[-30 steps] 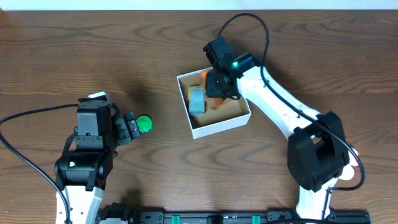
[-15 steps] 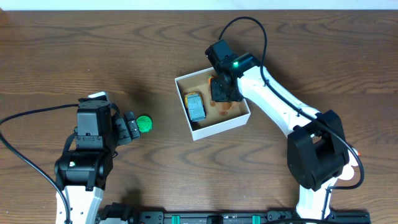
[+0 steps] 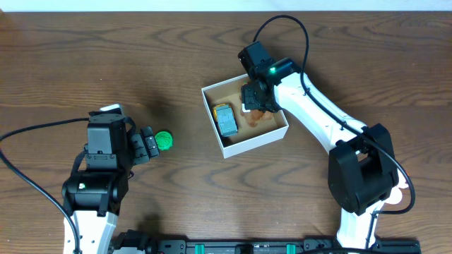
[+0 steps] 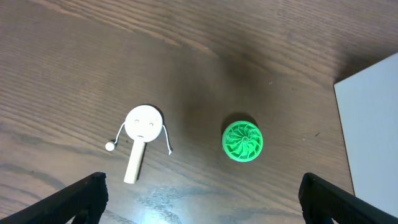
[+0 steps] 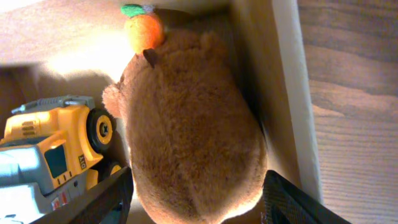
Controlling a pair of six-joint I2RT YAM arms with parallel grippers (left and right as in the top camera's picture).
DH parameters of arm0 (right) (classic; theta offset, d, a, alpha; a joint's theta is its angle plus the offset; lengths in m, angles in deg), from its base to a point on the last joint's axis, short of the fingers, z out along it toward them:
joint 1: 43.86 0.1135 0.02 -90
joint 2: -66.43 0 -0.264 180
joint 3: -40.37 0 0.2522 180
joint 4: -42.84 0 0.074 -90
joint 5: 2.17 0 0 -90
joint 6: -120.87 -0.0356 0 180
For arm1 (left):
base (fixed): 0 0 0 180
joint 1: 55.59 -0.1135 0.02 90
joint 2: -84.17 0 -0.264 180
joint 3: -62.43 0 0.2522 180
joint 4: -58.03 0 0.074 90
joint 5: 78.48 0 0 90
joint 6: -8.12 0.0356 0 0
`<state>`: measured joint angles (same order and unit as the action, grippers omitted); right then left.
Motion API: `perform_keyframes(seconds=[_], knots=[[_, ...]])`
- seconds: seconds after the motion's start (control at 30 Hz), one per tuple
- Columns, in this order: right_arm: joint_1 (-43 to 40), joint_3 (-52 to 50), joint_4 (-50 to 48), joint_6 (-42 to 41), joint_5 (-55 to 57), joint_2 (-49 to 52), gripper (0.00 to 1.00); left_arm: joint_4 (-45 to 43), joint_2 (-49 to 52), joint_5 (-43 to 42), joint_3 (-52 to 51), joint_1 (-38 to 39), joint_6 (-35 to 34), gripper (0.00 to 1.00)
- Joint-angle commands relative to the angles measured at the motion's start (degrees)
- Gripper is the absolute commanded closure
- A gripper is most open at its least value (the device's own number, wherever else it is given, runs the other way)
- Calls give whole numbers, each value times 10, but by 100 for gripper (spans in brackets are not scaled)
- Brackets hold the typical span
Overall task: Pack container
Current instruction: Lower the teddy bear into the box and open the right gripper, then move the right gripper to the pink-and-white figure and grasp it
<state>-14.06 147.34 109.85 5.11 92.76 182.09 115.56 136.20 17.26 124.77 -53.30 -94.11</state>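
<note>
The wooden surface [image 3: 85,56] carried everything. The right arm [image 3: 318,116] reached from the near right edge over to the box [image 3: 254,143], and the left arm [image 3: 99,169] sat at the near left.

The box, white outside and brown inside, lay right of the middle of the surface, turned a little askew.

The right tool [image 5: 196,208] hung inside the box by its far right corner. Its fingers were spread wide to either side of a brown plush [image 5: 193,137] and gripped nothing. The left tool [image 4: 202,205] hovered over bare wood, spread even wider and empty.

The plush lay against the box's right wall, with a small orange-and-green tuft at its head. A yellow truck [image 3: 224,120] lay just beside it in the left half of the box.

Well left of the box, a white rattle [image 4: 142,134] with a wooden handle lay flat. A green ribbed disc [image 4: 242,140] lay near it, on the side towards the box, and the two did not touch.
</note>
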Motion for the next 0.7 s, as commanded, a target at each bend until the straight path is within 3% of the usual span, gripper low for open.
perform_keyframes(seconds=[0.0,0.13,0.23,0.37,0.5,0.67], knots=[[-2,16,0,49,10,-39,30,3,1,-2,12,-3,-5,2],[-15,36,1,50,27,-111,28,3,1,-2,12,-3,-5,2],[-50,36,25,-24,93,-179,29,3,1,-2,12,-3,-5,2],[-144,36,118,-138,122,-241,24,3,1,-2,12,-3,-5,2],[-264,35,232,-190,100,-256,1,3,1,-2,12,-3,-5,2],[-404,-15,285,-182,63,-257,1,3,1,-2,12,-3,-5,2]])
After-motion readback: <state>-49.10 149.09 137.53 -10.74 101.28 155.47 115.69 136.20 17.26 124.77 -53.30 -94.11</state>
